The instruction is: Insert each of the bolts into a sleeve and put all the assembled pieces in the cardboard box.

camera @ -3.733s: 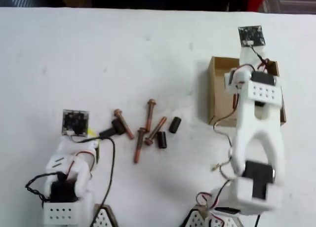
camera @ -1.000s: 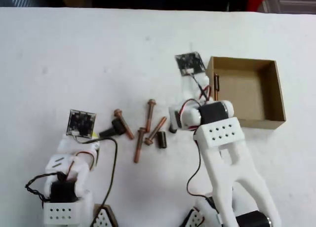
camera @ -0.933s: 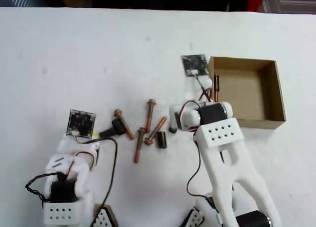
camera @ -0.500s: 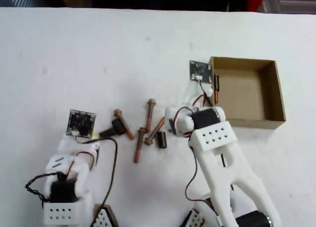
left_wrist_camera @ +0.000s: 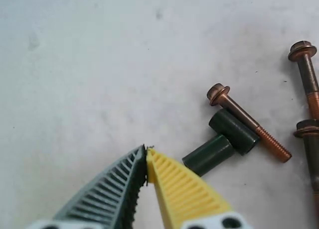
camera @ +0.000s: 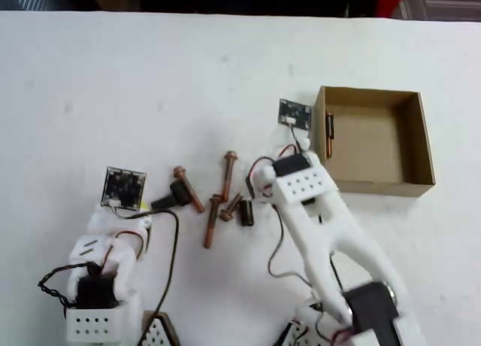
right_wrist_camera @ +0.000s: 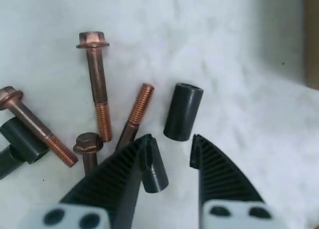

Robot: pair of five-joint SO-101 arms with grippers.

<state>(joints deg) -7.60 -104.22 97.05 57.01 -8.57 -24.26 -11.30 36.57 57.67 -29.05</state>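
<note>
Several copper bolts (camera: 213,220) lie loose in the middle of the table. My right gripper (right_wrist_camera: 169,144) hangs open over them, one finger on each side of the near end of a black sleeve (right_wrist_camera: 183,111). A second sleeve (right_wrist_camera: 154,175) lies partly behind one finger (right_wrist_camera: 142,154). My left gripper (left_wrist_camera: 146,160) is shut on nothing, close beside two dark sleeves (left_wrist_camera: 207,154) that touch a bolt (left_wrist_camera: 249,125). The cardboard box (camera: 421,139) stands at the right, with a bolt in a sleeve (camera: 328,134) against its left wall.
The right arm (camera: 297,182) stretches from the front edge to just left of the box and hides the sleeve under it. The left arm (camera: 98,278) sits at the front left. Bare white table lies behind the bolts and at the far left.
The right arm has left the box and swung left and down over the bolts and sleeves. A sleeved bolt now lies in the box. The left arm has hardly moved.
</note>
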